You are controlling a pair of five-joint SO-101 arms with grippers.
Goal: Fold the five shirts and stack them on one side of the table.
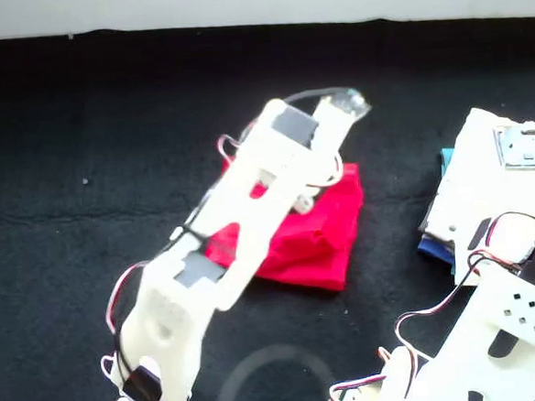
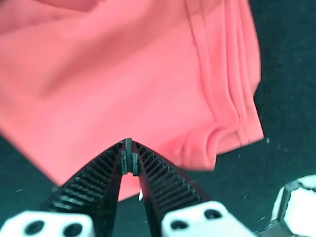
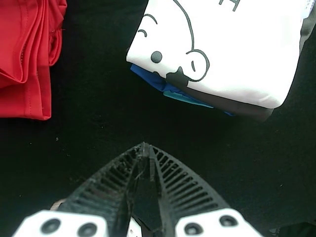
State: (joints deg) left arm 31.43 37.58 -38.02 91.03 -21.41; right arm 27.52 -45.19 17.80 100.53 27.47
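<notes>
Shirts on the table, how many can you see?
5. A red shirt lies folded in the middle. A white shirt lies beside it on top of a black shirt, a blue shirt and a teal shirt, mostly hidden.

Soft, matt red cloth shirt [image 1: 329, 228]; fuzzy black table cover [image 1: 52, 133]; left arm [image 1: 249, 202] smooth white plastic, its fingers [image 2: 96, 175] ribbed black plastic.

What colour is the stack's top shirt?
The top shirt is white with a black drawing; best in right wrist view.
</notes>
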